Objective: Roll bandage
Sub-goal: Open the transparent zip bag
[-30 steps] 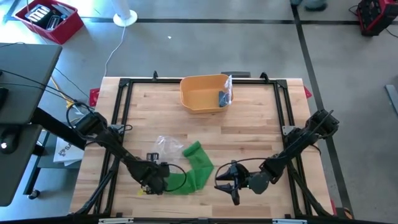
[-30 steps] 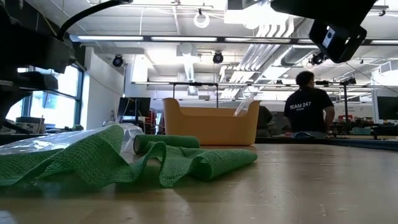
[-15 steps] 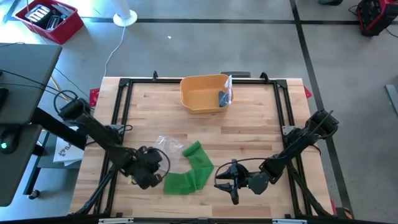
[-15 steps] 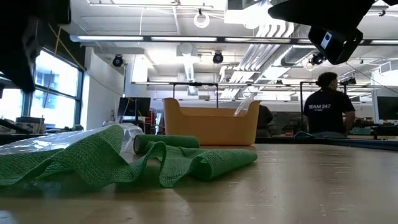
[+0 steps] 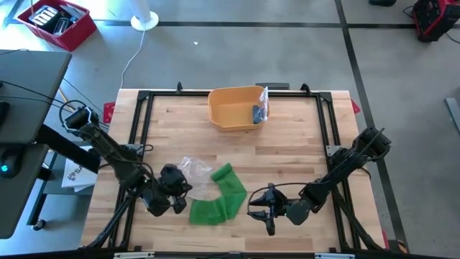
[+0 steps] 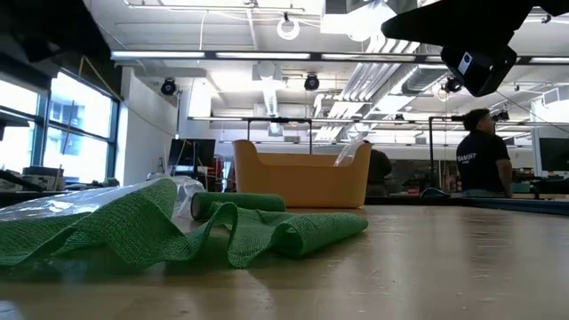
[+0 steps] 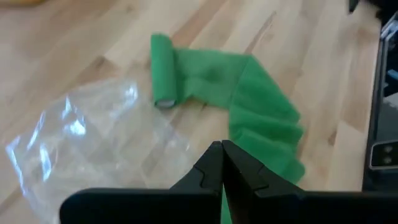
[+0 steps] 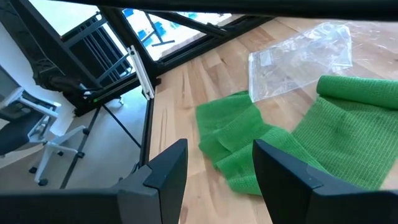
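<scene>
bandage lower centre of high frame, flat on counter, mostly unrolled, small rolled end toward upper right. clear plastic wrapper just beside, upper left of it. left tool closed, empty, at bandage's left edge. right tool open, empty, low, right of loose end; likely staged to pin cloth. yellow bin top centre, unused.

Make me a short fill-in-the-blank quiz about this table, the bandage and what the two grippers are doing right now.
1. The bandage is coloured ____.
2. The left gripper, above the bandage's loose end, has its fingers ____.
3. The right gripper, beside the bandage, has its fingers ____.
4. Next to the bandage's rolled end lies a clear plastic ____.

Missing words: green; shut; open; bag
</scene>
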